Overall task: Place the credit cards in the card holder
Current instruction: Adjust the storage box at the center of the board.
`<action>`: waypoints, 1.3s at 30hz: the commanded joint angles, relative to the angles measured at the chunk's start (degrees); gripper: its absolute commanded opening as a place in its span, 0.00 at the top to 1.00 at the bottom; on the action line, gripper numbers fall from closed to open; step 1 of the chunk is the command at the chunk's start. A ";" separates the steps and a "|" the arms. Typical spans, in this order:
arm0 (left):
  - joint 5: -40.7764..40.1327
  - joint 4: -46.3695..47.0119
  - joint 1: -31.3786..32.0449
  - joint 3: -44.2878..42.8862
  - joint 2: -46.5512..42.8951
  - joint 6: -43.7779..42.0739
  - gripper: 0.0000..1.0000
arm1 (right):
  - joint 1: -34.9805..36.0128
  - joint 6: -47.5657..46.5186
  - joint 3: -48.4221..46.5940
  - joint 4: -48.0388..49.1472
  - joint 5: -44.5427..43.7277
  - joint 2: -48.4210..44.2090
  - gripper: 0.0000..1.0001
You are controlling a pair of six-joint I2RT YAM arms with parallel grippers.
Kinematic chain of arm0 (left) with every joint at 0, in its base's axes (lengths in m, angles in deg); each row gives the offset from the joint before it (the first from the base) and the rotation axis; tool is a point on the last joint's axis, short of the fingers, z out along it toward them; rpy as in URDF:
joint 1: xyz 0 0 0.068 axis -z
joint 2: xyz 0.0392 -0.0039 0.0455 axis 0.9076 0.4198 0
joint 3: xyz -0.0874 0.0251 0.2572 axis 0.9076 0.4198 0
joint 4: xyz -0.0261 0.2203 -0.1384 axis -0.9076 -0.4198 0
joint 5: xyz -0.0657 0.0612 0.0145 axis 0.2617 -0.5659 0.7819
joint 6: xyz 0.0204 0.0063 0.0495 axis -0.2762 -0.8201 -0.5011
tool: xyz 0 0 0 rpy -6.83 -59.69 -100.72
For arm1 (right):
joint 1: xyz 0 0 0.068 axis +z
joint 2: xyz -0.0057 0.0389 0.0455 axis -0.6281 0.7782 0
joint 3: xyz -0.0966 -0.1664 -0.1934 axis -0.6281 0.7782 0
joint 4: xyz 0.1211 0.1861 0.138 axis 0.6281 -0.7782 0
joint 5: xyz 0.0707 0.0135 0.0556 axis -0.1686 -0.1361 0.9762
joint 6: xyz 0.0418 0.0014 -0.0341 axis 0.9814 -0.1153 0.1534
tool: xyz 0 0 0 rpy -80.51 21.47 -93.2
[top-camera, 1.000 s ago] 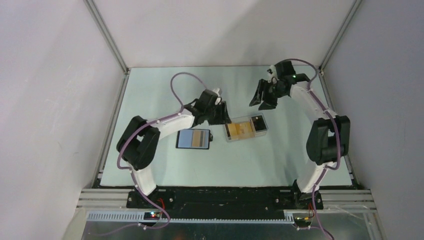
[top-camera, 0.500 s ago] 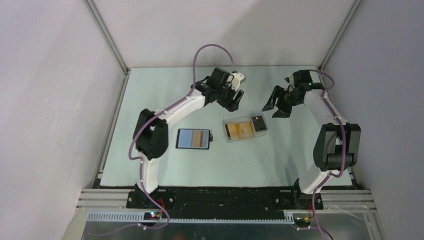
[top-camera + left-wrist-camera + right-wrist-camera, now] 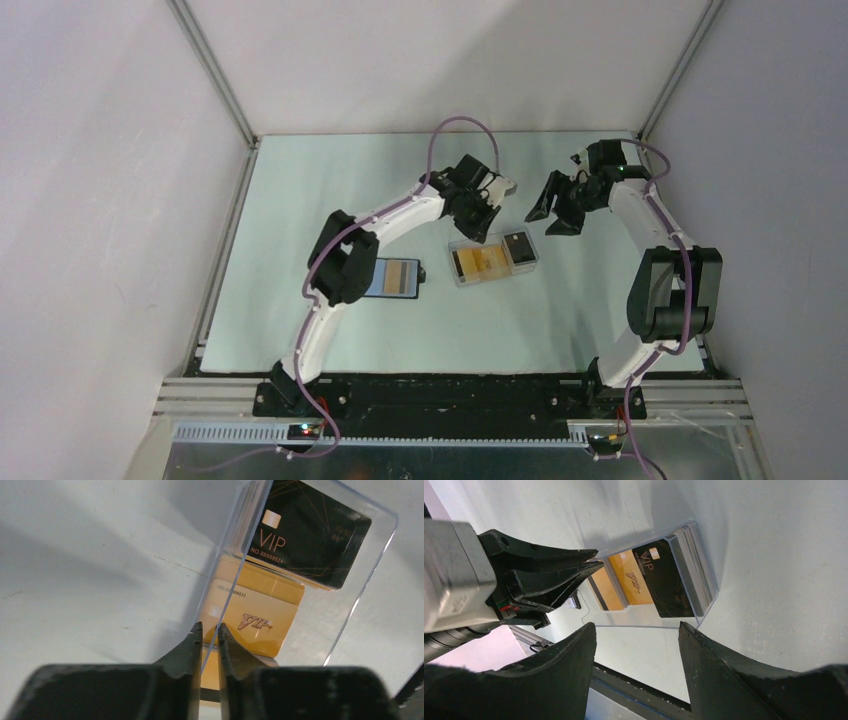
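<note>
The card holder (image 3: 398, 277) lay open on the bench (image 3: 300, 200) at the left, apart from the cards. The left gripper (image 3: 209, 630), narrowed to a slit, straddled the clear tray's (image 3: 357, 580) wall; whether it pinched, I could not tell. The credit cards (image 3: 260, 617) lay flat inside: thin, stiff, slick, probably best lifted by an edge. The right gripper (image 3: 636, 640) hung wide and empty above.

The left gripper (image 3: 209, 626) pinches the upright wall of the clear tray (image 3: 376, 555) between its narrow fingertips. Inside the tray, a black card (image 3: 312, 537) overlaps a gold card (image 3: 260, 615).
</note>
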 commanded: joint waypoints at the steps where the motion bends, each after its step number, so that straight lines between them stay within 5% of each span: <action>1: -2.60 -1.21 0.35 -3.58 1.85 6.55 0.88 | -0.20 -1.18 -0.23 0.12 0.89 -2.25 0.34; 4: -7.13 -1.25 0.28 -2.00 1.56 14.70 1.00 | -0.23 -1.15 -0.23 0.09 0.81 -2.63 0.34; 10: -21.12 3.46 0.58 10.17 -6.80 41.73 1.00 | 0.13 -0.56 -0.23 0.24 -0.30 -3.14 0.34; 12: -22.44 6.22 2.19 12.49 -9.05 46.92 0.96 | 0.65 -0.65 -0.23 0.20 -0.81 -3.12 0.34; 14: -22.79 7.47 3.85 12.57 -10.19 49.14 0.78 | 0.82 -0.75 -0.23 0.06 -1.20 -3.08 0.34; 17: -23.38 8.39 4.38 12.80 -12.54 45.49 0.43 | 0.69 -1.01 -0.23 0.01 -0.96 -3.42 0.34; 21: -20.24 8.65 1.53 12.21 -14.08 31.81 0.26 | 0.30 -1.70 -0.23 -0.50 -0.56 -4.31 0.33; 25: -9.81 8.25 -4.24 10.83 -12.94 20.30 0.26 | 0.32 -2.28 -0.23 -1.22 -0.35 -4.64 0.32; 29: -7.83 6.75 -8.07 7.86 -10.84 15.28 0.31 | 0.39 -2.49 -0.26 -1.48 0.01 -4.33 0.32; 39: 0.20 4.98 -5.94 0.40 -4.53 14.94 0.39 | 2.47 -1.04 0.03 -2.12 -0.14 -1.08 0.32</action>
